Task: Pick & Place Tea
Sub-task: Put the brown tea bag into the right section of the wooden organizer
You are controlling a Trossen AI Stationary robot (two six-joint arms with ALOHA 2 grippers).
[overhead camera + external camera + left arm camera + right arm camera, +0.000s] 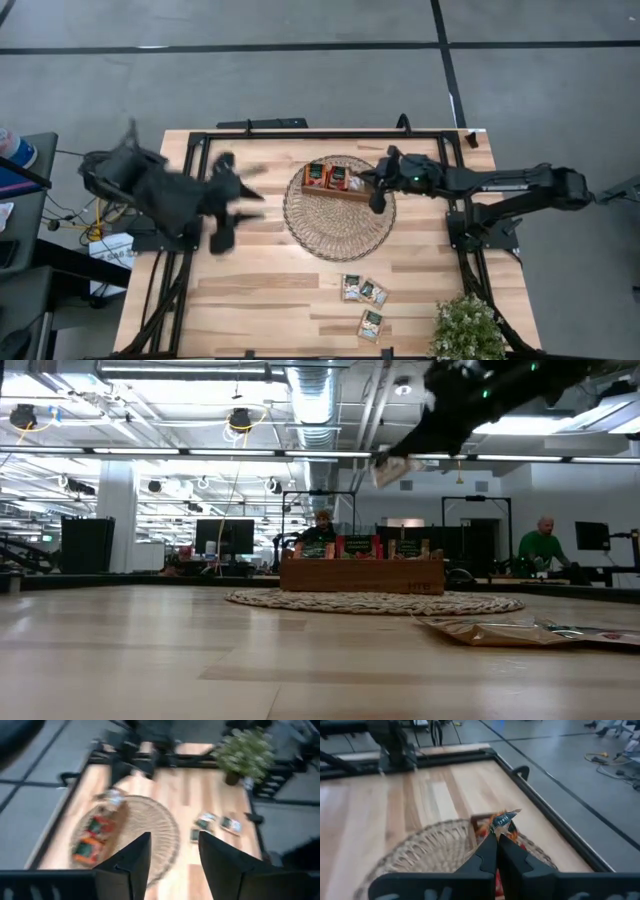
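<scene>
A brown wooden tray (352,195) rests on the round wicker mat (335,225) and holds red-orange tea sachets (327,176). My right gripper (377,195) reaches in from the table's right, above the tray's right end, shut on a pale tea sachet (504,821). In the low view that sachet (392,468) hangs high above the tray (362,574). Several more sachets (364,300) lie flat on the table near the front edge. My left gripper (172,855) is raised over the table's left part, open, with nothing between its fingers. My right gripper pinches one edge of the pale sachet (500,831) between its two fingertips. The fingers slant down, coming from the table's right side. The sachet sticks out past the fingertips, lifted clear above the tray and the mat.
A potted plant (467,328) stands at the front right corner. A black frame (300,134) runs along the table's edges. Bare wood lies between the mat and the left arm. In the low view, people (541,545) sit in the room behind the table.
</scene>
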